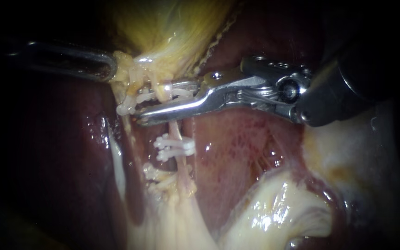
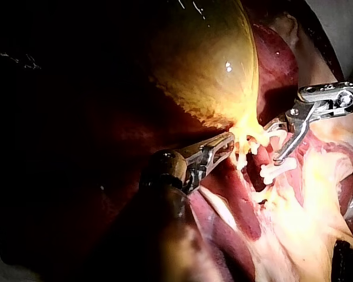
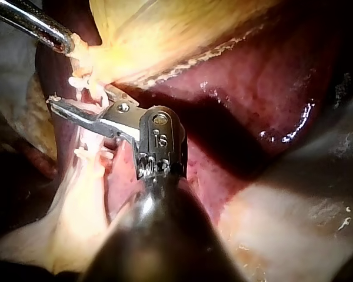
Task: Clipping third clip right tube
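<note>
Endoscope view. The left instrument [image 1: 112, 69] enters from the upper left of the frame, its shaft nearly level. Its jaws are pressed together on the pale yellow tissue at the neck of the gallbladder [image 1: 172, 32]. The left wrist view confirms this: the tips are buried in that tissue just below the yellow sac.

The right instrument [image 1: 156, 104] enters from the right, its dark shaft in the upper right. The wrist joint is bent so that the jaws point left and slightly downward across the centre of the frame. The jaws stand a little apart, one above the other, and both bear on a white clip [image 1: 172, 95] held between them. This clip straddles the tube [image 1: 178, 132], which runs downward from the gallbladder neck through the centre of the frame.

Below the jaws, a lower clip [image 1: 176, 147] sits across the same tube. A lowest clip [image 1: 156, 178] lies beneath that, near pale fatty tissue. The dark red liver [image 1: 237, 143] lies behind, right of centre.

In the right wrist view the jaw tips project past the tube.
</note>
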You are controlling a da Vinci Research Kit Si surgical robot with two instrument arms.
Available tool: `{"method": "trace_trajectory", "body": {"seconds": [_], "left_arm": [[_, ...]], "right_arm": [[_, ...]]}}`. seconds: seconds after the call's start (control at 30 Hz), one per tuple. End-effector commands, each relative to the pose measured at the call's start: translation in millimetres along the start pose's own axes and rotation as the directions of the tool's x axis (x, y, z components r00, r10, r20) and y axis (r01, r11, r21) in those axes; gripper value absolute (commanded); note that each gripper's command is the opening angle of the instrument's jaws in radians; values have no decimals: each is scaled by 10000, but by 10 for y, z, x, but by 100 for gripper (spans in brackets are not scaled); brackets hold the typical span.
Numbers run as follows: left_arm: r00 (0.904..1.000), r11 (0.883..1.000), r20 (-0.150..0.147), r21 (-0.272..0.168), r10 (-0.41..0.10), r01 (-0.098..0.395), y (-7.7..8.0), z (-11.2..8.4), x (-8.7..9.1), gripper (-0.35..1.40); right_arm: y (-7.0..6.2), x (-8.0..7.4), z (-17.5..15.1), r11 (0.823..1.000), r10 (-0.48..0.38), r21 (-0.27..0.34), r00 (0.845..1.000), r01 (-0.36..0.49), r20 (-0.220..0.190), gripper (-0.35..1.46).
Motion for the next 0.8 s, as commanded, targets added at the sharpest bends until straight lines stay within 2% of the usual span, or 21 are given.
{"method": "trace_trajectory", "body": {"seconds": [0.03, 0.1, 0.23, 0.37, 0.47, 0.8], "left_arm": [[10000, 10000, 0, -4, 1, -1, 0, 0, 0, -35], [10000, 10000, 0, -5, 1, -1, 0, 0, 0, -35], [10000, 10000, 0, -5, 1, -1, 0, 0, 0, -35], [10000, 10000, 1, -6, 0, 0, 0, 0, 0, -35], [10000, 10000, 1, -6, 0, 0, 0, 0, 0, -35], [10000, 10000, 1, -7, 0, 0, 0, 0, 0, -35]], "right_arm": [[0, -1, 0, 10000, 6, 23, 10000, -6, -46, 42], [-1, -2, -2, 10000, 7, 67, 10000, -7, -88, 35], [-4, -2, -6, 9999, 14, 102, 9999, -13, -105, 11], [-6, -1, -10, 9997, 202, 130, 9997, -200, -164, -35], [-7, -2, -12, 9976, 676, 187, 9976, -674, -126, -35], [-6, -3, -12, 9973, 672, 288, 9977, -670, -52, -35]]}}
